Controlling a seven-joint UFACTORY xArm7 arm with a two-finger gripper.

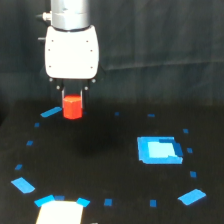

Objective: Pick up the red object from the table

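The red block [73, 107] is gripped between the closed fingers of the end effector [73, 100] and appears to be raised clear of the table [100, 150], so the pick-up is judged essentially done. A blue pad [159, 150] lies well apart. No writing can be read.

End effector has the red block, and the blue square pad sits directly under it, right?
Not quite. The end effector does have the red block, but the blue square pad lies off toward the exterior view's right and nearer the camera, not under it. The exterior view shows this.
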